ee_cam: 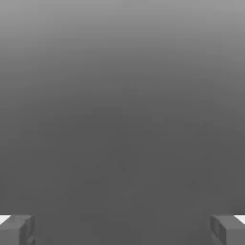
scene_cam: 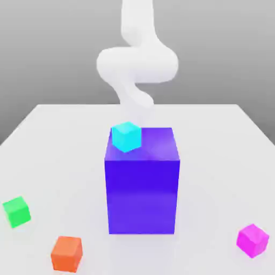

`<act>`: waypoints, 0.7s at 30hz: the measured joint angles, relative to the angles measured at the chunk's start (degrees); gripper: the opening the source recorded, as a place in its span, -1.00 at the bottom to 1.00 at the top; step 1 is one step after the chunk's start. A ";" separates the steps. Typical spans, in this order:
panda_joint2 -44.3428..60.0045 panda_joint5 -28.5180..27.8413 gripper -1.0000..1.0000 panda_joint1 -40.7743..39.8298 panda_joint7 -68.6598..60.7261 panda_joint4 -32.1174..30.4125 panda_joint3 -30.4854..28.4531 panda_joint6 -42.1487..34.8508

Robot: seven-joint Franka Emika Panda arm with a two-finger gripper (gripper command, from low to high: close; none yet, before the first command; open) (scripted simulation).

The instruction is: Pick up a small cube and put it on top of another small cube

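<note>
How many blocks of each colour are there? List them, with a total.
Small glossy cyan cube: 1
Small green cube: 1
Small orange cube: 1
Small magenta-pink cube: 1
Big blue-violet block: 1
Total: 5

Five blocks in all
Four small cubes: one magenta-pink cube [scene_cam: 252,240], one orange cube [scene_cam: 67,254], one green cube [scene_cam: 17,212], one cyan cube [scene_cam: 127,137]. One big blue-violet block [scene_cam: 142,188]. One table [scene_cam: 215,172], one robot arm [scene_cam: 138,64].
</note>
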 joint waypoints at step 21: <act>43.94 -12.36 0.00 6.59 10.04 -3.54 15.02 14.58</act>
